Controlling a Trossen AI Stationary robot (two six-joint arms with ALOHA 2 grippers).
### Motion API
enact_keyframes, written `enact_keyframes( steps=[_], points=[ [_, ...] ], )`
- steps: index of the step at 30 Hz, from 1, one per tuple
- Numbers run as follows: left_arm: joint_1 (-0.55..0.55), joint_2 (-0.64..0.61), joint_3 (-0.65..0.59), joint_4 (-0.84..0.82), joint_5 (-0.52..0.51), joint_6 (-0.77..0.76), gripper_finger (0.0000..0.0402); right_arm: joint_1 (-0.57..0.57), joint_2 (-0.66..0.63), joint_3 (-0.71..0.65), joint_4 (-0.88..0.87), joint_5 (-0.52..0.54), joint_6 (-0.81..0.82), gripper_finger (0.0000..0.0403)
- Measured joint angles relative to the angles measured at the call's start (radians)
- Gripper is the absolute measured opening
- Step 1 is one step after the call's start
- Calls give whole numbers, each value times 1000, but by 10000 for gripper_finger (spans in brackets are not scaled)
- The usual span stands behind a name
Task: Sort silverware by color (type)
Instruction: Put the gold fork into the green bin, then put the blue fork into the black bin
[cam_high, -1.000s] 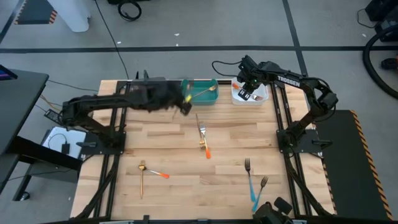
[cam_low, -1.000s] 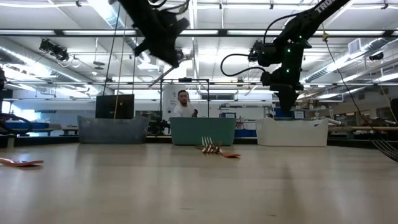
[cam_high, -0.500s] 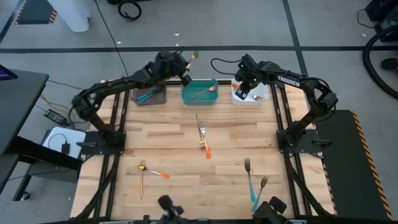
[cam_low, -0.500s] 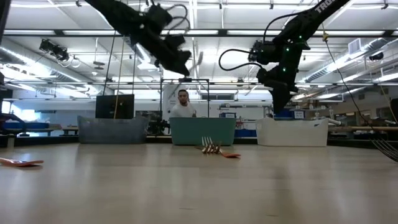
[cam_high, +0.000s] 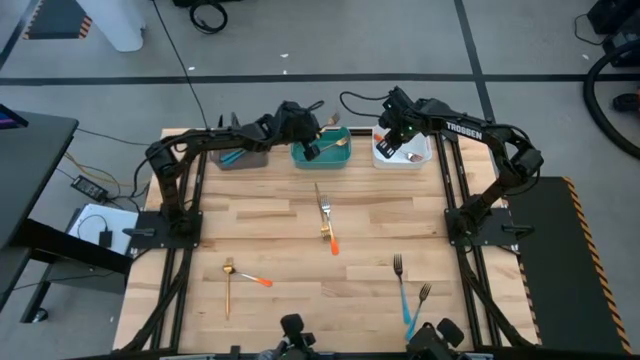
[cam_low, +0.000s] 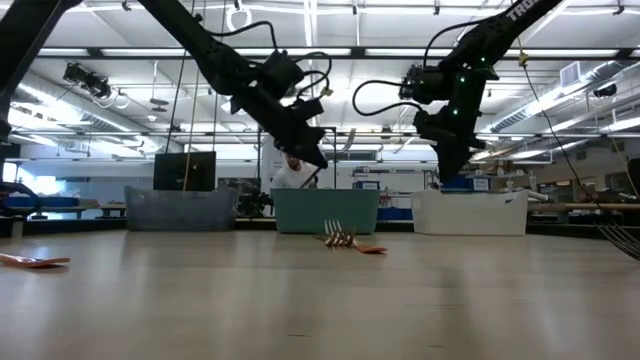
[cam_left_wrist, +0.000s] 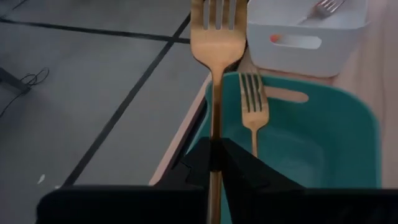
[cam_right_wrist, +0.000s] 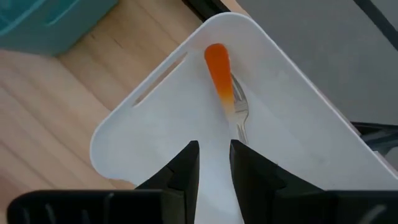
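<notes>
Since a second ago my left arm has swung from beside the grey bin (cam_high: 240, 156) across to the teal bin (cam_high: 322, 158); right arm unchanged.

Item: left gripper (cam_left_wrist: 216, 163), fingers pinched on the stem of a gold fork (cam_left_wrist: 214, 37), tines pointing away over the teal bin's far rim. One gold fork already lies inside that bin (cam_left_wrist: 252, 102).

Item: right gripper (cam_right_wrist: 214, 163), jaws apart and empty, hovering over the white bin (cam_right_wrist: 292, 137); an orange fork (cam_right_wrist: 224, 87) lies in it just ahead of the fingertips.

Risk, my reading: the held fork sits near the teal bin's rim on the floor side, so a release here could drop it onto the rim or off the table. A thin stem in a loosening pinch may also swivel.

Remaining on table: orange and gold pair at centre (cam_high: 327, 225), another pair at left front (cam_high: 240, 278), two blue forks at right front (cam_high: 405, 295).
</notes>
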Motion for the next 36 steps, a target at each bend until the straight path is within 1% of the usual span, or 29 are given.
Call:
enact_keyframes(
  steps=[8, 13, 17, 19, 23, 26, 29, 31, 33, 36],
  points=[
    [-4, 7, 0, -22, 4, -6, 80, 0, 0, 0, 2, 0, 48, 96],
    [-19, 0, 0, -29, -1, -8, 103, 0, 0, 0, 3, 0, 49, 96],
    [-47, -67, 1, -94, -38, -12, 103, 0, 0, 0, 6, 0, 45, 96],
    [-60, -120, 2, -152, -50, -50, 103, 0, 0, 0, 20, 0, 44, 96],
    [-78, -236, 2, -383, -54, -261, 103, 0, 0, 0, 60, 0, 43, 96],
    [-98, -307, 2, -634, -59, -420, 103, 0, 0, 0, 78, 0, 41, 96],
    [-141, -355, 2, -873, -60, -623, 103, 0, 0, 0, 85, 0, 39, 96],
    [-188, -379, 2, -1019, -79, -745, 103, 0, 0, 0, 85, 0, 17, 96],
    [-250, -394, 2, -1140, -126, -842, 103, 0, 0, 0, 85, -2, -3, 96],
    [-355, -413, 1, -1261, -165, -926, 103, 0, 0, 0, 85, -11, -18, 96]
  ],
)
